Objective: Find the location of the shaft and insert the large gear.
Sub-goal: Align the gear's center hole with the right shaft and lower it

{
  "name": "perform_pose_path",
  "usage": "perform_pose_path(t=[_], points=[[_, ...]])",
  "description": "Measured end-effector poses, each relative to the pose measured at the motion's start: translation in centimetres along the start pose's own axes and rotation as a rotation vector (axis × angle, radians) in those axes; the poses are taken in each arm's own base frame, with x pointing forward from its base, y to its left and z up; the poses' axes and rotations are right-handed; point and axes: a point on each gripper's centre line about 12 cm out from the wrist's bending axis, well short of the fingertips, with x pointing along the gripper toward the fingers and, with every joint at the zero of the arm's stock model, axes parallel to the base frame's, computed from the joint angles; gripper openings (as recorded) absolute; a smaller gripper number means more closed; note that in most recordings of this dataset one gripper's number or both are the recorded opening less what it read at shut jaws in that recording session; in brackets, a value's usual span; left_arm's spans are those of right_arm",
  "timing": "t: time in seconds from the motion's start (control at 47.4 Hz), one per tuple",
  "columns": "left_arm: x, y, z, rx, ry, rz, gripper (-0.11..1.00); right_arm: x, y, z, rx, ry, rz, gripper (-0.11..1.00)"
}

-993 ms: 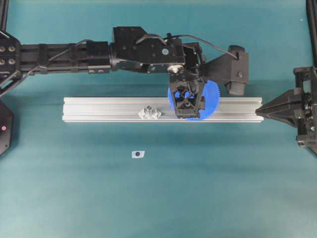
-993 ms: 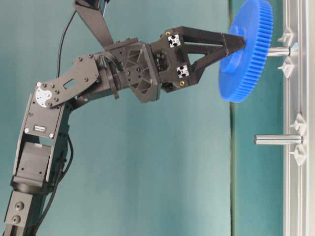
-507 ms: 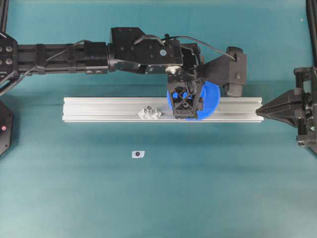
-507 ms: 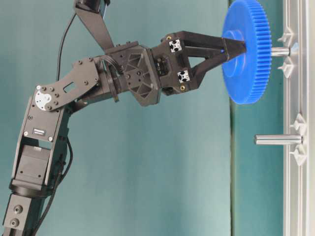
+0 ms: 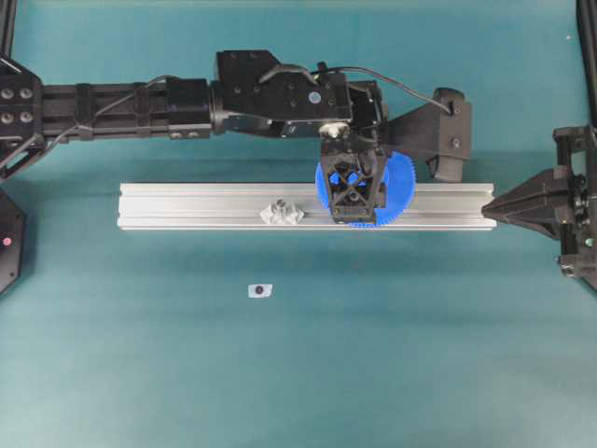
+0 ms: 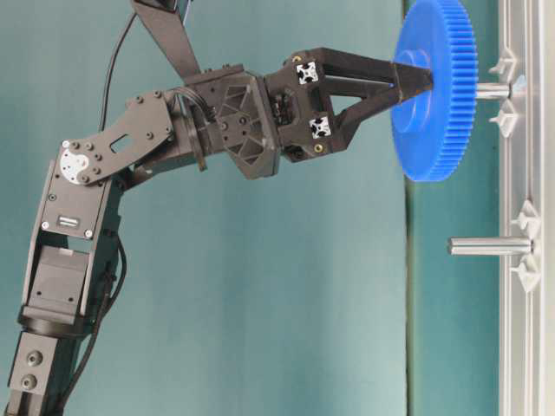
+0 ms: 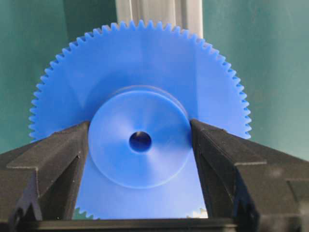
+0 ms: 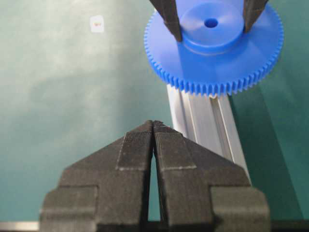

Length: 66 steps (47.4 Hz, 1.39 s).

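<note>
— What do we have in the left gripper (image 6: 414,80)?

— We see its two black fingers (image 7: 58,159) pressed against either side of the raised hub of the large gear (image 6: 434,87), so we call it clamped on the gear. In the left wrist view the hub sits squarely between the fingers, its small centre hole just ahead of the palm and the toothed rim spreading past both fingertips.

— And where is the shaft (image 6: 490,89) from that hand?

— Straight beyond the fingertips, on the far side of the gear. In the table-level view we see a short silvery stub of it between the gear's back face and the aluminium rail (image 6: 525,260), with the pale mount pieces (image 6: 506,65) on either side. The gear's face stands roughly parallel to the rail and does not touch it. We cannot tell how far the shaft enters the hole.

— Anything else along the rail?

— A second peg (image 6: 488,246) stands bare, off to one side of the gripper and well apart from the gear. From overhead it shows with its own mounts (image 5: 280,213), with the gear (image 5: 396,191) further along.

— The right gripper (image 8: 153,126)?

— We see its fingertips pressed together with nothing between them, pointing at the rail's end (image 8: 207,128), and the gear (image 8: 215,58) lies well ahead of it. A small white tag (image 5: 260,290) lies on the teal table (image 5: 298,373), away from both hands.
</note>
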Motion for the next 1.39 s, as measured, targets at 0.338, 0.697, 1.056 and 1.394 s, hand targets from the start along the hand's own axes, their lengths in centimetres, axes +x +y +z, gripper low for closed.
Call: perform_pose_path(t=[0.338,0.697,1.056,1.394], points=[[0.0,-0.1,0.1,-0.002,0.001,-0.001,0.70,0.0,0.0,0.0,0.000,-0.002,0.000,0.03],[-0.1,-0.3,0.3,0.006,-0.008,0.000,0.70,0.0,0.0,0.0,-0.001,-0.001,0.002,0.03],[-0.1,-0.9,0.5,0.053,-0.008,-0.004,0.85,0.0,0.0,0.0,0.000,-0.002,0.000,0.03],[-0.5,-1.3,0.9,0.075,-0.020,-0.004,0.85,0.0,0.0,0.0,-0.001,-0.001,0.002,0.03]])
